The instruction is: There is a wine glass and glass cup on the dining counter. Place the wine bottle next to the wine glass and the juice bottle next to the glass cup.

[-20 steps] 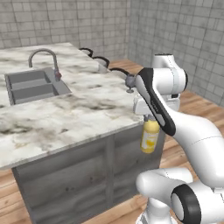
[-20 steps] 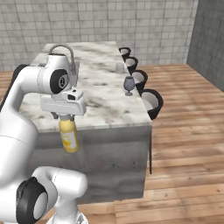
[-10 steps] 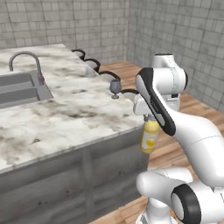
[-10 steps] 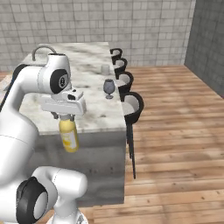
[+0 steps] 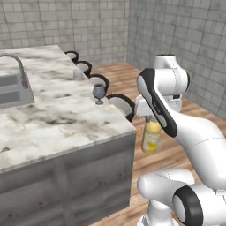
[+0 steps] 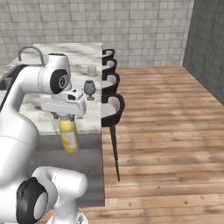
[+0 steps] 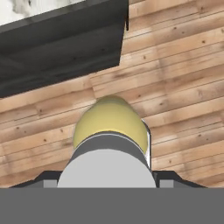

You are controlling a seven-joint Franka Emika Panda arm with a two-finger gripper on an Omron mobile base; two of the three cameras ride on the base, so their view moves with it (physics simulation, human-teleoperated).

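Nearest the cameras, the white robot arm holds the juice bottle (image 5: 151, 137) in the air, off the corner of the dining counter (image 5: 57, 119) and above the wooden floor (image 6: 166, 131). The gripper (image 6: 65, 117) is closed around the bottle's cap, and the yellow-orange body with its pale label hangs straight down below the fingers. In the left base view the bottle sits just beside the counter's near corner, apart from it, its lower half level with the grey side panel. In the hand view the grey-white cap and rounded yellow shoulder of the bottle (image 7: 109, 131) are seen from above, with floor planks beneath and the dark edge of the counter across the top left.

Beyond the bottle, the long marble top stretches away. The wine glass (image 5: 99, 93) stands upright on it close to the stool-side edge, in the right base view (image 6: 89, 89) just past the arm's wrist. Farther along the same edge stands the glass cup (image 6: 91, 70), a short clear tumbler, upright and well apart from the stemmed glass; in the left base view it is small and faint (image 5: 78, 74).

A row of black stools (image 6: 110, 94) lines that edge of the counter. On the far side of the marble from them, the steel sink (image 5: 11, 90) and its curved faucet (image 5: 20, 70) sit at the left of the left base view. Grey tiled walls (image 5: 88, 22) close off the room behind.
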